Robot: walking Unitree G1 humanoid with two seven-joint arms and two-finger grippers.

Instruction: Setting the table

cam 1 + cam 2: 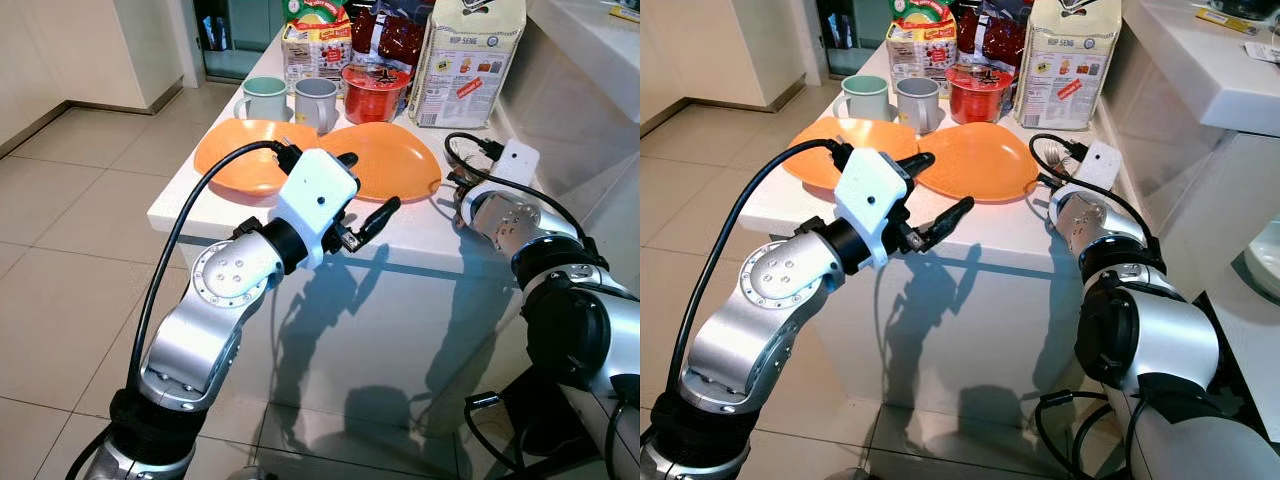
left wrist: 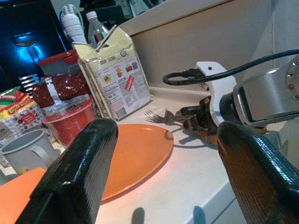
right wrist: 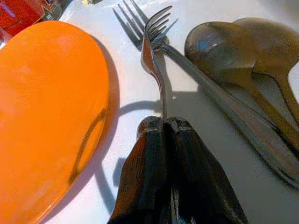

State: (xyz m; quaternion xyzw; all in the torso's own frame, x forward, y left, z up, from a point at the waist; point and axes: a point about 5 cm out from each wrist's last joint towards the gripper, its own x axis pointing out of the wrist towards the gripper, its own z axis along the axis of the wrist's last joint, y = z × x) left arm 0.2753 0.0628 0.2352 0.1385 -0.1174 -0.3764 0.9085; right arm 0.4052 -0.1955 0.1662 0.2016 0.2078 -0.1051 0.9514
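The right gripper [image 3: 164,140] has its fingers pressed together on the handle of a fork [image 3: 152,56], whose long axis runs away from the hand, tines pointing far. The fork sits just right of the right-hand orange plate [image 3: 46,116], beside a second fork [image 3: 224,102] and two spoons [image 3: 233,46] on the white table [image 1: 420,235]. The left gripper [image 1: 362,200] hovers spread over the near table edge, farther from the cutlery.
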